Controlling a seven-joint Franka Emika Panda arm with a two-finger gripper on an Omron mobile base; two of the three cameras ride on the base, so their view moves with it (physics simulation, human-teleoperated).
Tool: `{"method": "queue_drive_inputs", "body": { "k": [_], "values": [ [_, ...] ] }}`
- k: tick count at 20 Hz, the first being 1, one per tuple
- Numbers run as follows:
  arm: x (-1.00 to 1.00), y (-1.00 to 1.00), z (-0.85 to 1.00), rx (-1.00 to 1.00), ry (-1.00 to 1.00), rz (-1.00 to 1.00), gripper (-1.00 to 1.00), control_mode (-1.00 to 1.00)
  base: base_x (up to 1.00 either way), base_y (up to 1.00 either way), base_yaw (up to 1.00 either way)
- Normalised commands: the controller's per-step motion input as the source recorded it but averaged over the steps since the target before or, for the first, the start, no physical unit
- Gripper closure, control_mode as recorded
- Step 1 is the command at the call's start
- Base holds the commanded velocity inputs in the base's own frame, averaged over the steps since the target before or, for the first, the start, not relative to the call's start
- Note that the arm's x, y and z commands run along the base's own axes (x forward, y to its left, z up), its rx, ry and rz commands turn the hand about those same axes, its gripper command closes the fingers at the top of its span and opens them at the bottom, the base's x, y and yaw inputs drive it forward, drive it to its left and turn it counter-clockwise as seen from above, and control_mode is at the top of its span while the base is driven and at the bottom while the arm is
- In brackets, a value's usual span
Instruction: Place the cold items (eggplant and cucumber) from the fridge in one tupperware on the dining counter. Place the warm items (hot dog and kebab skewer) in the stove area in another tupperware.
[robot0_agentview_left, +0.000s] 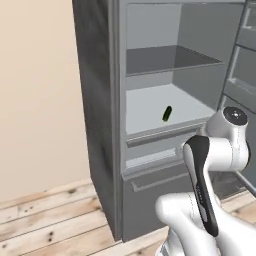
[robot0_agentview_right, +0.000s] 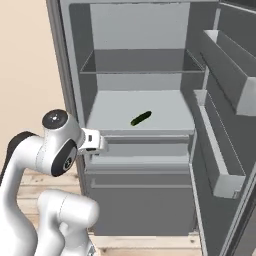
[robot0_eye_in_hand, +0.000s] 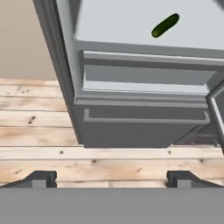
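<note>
A dark green cucumber (robot0_agentview_left: 167, 113) lies alone on the lower white shelf (robot0_agentview_left: 150, 107) of the open fridge (robot0_agentview_left: 95, 100). In the right base view the cucumber (robot0_agentview_right: 141, 118) rests near the shelf's middle, slightly right. The hand view puts the cucumber (robot0_eye_in_hand: 165, 25) at the top, far beyond my gripper (robot0_eye_in_hand: 111, 179). My gripper is open, its two dark fingertips (robot0_eye_in_hand: 41, 178) wide apart with nothing between them. It hangs low in front of the fridge's left side, well short of the shelf and aimed at the drawer and floor.
The fridge door (robot0_agentview_right: 220, 150) stands open on the right, its bins jutting into the opening. An upper shelf (robot0_agentview_right: 140, 67) sits above the cucumber's shelf, and an open, empty compartment and one closed drawer (robot0_eye_in_hand: 144, 127) lie below it. A beige wall (robot0_agentview_left: 35, 100) is left of the fridge, with wooden floor (robot0_eye_in_hand: 43, 131) below.
</note>
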Motion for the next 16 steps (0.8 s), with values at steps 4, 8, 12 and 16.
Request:
{"method": "queue_drive_inputs", "body": {
  "k": [4,8,12,16],
  "values": [
    [0.00,0.00,0.00,0.00,0.00,0.00,-1.00,1.00,0.57,-0.65,0.41],
    [0.00,0.00,0.00,0.00,0.00,0.00,-1.00,1.00,0.60,-0.56,0.41],
    [0.00,0.00,0.00,0.00,0.00,0.00,-1.00,1.00,0.48,-0.54,0.41],
    [0.00,0.00,0.00,0.00,0.00,0.00,-1.00,1.00,0.39,-0.52,0.41]
  ]
}}
